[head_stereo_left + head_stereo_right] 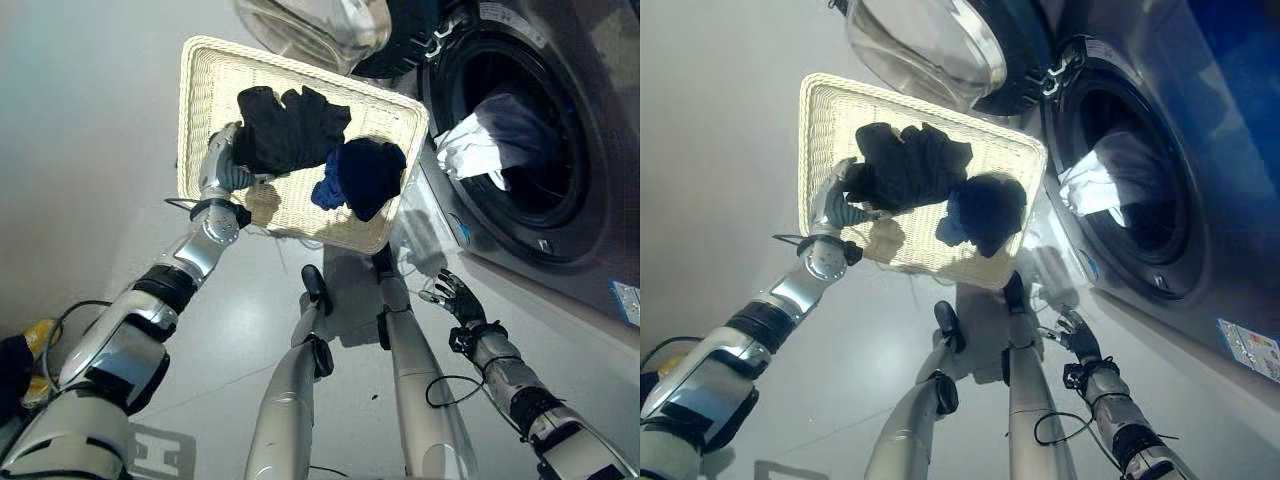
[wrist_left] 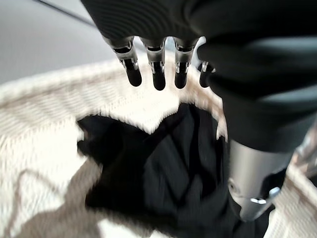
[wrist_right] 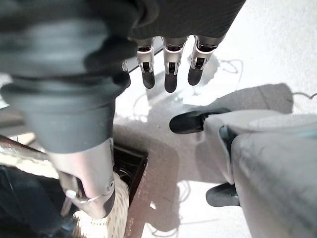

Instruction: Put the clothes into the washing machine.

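The clothes are found in two places, so the task is judged to be partly done. Furthest left, the left hand point(image 1: 226, 160) is seen over the near edge of the wicker basket point(image 1: 205, 80), which rests on the floor. Its fingers point(image 2: 157, 74) are straight and slightly apart, poised just above the black garment point(image 1: 290, 125); nothing is pinched yet, and whether the cloth is touched cannot be told. The black garment lies crumpled across the middle of the basket. Just beside it, toward the machine, a dark blue garment point(image 1: 365, 175) is bunched against the basket's right rim, the two pieces touching or nearly so.

Further right, the washing machine point(image 1: 560, 130) stands with its glass door point(image 1: 320, 25) swung open above the basket. A white garment point(image 1: 480, 140) is lodged in the drum opening, part of it hanging over the lip, so it is counted as loaded but not pushed fully in.

Furthest right, the right hand point(image 1: 455, 295) is held low, near the machine's front, with relaxed, spread fingers point(image 3: 169, 74) and nothing in them.

Two garments are left to be moved, the black one most likely first.
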Controlling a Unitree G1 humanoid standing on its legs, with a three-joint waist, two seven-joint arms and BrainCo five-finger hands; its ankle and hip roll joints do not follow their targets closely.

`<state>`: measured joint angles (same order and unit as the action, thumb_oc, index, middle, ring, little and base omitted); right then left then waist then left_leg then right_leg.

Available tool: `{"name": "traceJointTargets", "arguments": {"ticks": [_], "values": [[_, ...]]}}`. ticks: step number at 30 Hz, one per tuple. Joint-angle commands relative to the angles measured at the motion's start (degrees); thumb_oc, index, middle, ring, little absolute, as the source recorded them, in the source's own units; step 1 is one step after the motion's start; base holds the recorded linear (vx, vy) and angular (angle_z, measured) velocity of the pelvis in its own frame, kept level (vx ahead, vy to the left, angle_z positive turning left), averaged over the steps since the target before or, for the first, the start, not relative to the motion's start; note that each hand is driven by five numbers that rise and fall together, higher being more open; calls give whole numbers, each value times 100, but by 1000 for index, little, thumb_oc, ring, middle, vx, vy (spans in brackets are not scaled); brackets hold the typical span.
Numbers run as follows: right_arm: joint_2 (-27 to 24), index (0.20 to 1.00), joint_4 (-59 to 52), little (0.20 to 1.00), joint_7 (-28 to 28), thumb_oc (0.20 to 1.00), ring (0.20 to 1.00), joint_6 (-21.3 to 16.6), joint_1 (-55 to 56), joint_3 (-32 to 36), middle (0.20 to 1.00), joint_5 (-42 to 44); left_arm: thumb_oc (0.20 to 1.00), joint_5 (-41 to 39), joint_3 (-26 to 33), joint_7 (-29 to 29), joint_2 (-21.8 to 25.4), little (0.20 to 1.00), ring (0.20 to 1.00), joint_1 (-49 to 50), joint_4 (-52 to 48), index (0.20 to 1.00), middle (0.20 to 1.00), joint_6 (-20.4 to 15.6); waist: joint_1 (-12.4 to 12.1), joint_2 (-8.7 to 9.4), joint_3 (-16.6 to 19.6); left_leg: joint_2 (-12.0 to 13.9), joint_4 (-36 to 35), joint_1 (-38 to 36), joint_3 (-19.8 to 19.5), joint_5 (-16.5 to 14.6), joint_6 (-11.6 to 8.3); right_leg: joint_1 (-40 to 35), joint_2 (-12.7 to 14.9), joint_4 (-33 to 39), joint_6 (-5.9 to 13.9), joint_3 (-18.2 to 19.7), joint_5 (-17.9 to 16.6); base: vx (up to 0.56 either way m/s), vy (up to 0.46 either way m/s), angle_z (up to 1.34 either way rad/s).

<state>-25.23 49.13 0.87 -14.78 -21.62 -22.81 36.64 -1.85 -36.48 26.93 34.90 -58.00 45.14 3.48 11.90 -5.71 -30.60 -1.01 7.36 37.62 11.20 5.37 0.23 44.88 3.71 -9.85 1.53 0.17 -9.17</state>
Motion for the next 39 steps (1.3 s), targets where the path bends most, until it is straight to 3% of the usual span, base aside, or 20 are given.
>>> {"name": "traceJointTargets", "arguments": {"ticks": [1, 14, 21, 25, 30, 31, 32, 33, 34, 35, 37, 39], "values": [[82, 1000, -234, 1000, -46, 1000, 1000, 57, 256, -78, 1000, 7, 1000, 211, 99, -177, 332, 1000, 1000, -170, 210, 1000, 1000, 237, -26, 355, 81, -135, 1042, 233, 163, -825, -147, -73, -215, -405, 269, -155, 611, 81, 61, -7], [-18, 1000, -699, 1000, -18, 1000, 1000, 183, 169, -487, 1000, 168, 1000, 838, -811, -405, -19, 1000, 1000, -1308, 1882, 1000, 1000, 1361, 470, 716, 81, -133, 2208, 833, 321, -1478, -43, 569, -238, -659, 303, 260, 503, 20, 51, -8], [-59, 1000, -937, 1000, -30, 1000, 1000, 93, 150, -640, 1000, 455, 1000, 1747, -1145, 89, -196, 1000, 1000, -1785, 3001, 1000, 1000, 1966, 716, 930, 81, -73, 2535, 1127, 367, -1672, 22, 896, -350, -854, 303, 526, 514, 3, 16, -5], [-41, 1000, -942, 1000, -34, 1000, 1000, 74, 115, -704, 1000, 564, 1000, 1976, -1225, 334, -235, 1000, 1000, -1944, 3246, 1000, 1000, 1988, 777, 998, 81, -46, 2650, 1264, 346, -1743, 30, 1034, -381, -913, 293, 568, 490, 5, 1, -5], [10, 1000, -993, 1000, -11, 1000, 1000, 36, 67, -772, 1000, 666, 1000, 1337, -1181, 488, -312, 1000, 1000, -2127, 3347, 1000, 1000, 1494, 822, 1075, 81, -60, 2722, 1438, 276, -1808, 55, 1209, -450, -960, 286, 607, 452, 1, 0, -1], [38, 1000, -1105, 1000, 55, 1000, 1000, 46, 65, -803, 1000, 674, 558, 323, -1002, 581, -360, 558, 558, -2132, 3289, 558, 558, 1004, 821, 1097, 81, -83, 2694, 1475, 250, -1795, 61, 1246, -481, -945, 282, 609, 433, 0, 0, 0], [38, 1000, -1105, 1000, 55, 1000, 1000, 46, 65, -803, 1000, 674, 558, 323, -1002, 581, -360, 558, 558, -2132, 3289, 558, 558, 1004, 821, 1097, 81, -83, 2694, 1475, 250, -1795, 61, 1246, -481, -945, 282, 609, 433, -5, 0, 3], [68, 1000, -1197, 1000, 121, 1000, 1000, 24, 87, -822, 1000, 641, 300, -405, -680, 587, -411, 300, 300, -2068, 3235, 300, 300, 493, 810, 1104, 81, -107, 2659, 1485, 223, -1782, 69, 1263, -511, -948, 281, 611, 437, -2, 10, 3], [111, 1000, -1305, 1000, 172, 1000, 1000, -15, 121, -815, 1000, 613, 200, -1162, -217, 476, -482, 200, 200, -1991, 3168, 200, 200, -121, 802, 1113, 81, -127, 2600, 1473, 195, -1771, 74, 1263, -546, -942, 284, 614, 454, -3, 9, 5], [125, 1000, -1330, 1000, 183, 1000, 1000, -26, 127, -807, 1000, 603, 200, -1358, -114, 408, -499, 200, 200, -1972, 3147, 200, 200, -293, 797, 1117, 81, -132, 2585, 1470, 182, -1768, 74, 1265, -557, -944, 285, 615, 457, -5, 4, 5], [199, 1000, -1549, 1000, 296, 1000, 1000, -108, 186, -763, 1000, 536, 200, -2440, 428, 160, -588, 200, 200, -1850, 2877, 200, 200, -1178, 763, 1129, 81, -154, 2461, 1429, 123, -1736, 77, 1241, -607, -936, 291, 606, 480, -19, -24, 6], [226, 1000, -1753, 1000, 404, 1000, 1000, -155, 244, -740, 1000, 481, 200, -2954, 724, 18, -632, 200, 200, -1744, 2622, 200, 200, -1730, 740, 1150, 81, -160, 2378, 1385, 91, -1709, 77, 1201, -636, -920, 288, 586, 485, -32, -39, 3]]}}
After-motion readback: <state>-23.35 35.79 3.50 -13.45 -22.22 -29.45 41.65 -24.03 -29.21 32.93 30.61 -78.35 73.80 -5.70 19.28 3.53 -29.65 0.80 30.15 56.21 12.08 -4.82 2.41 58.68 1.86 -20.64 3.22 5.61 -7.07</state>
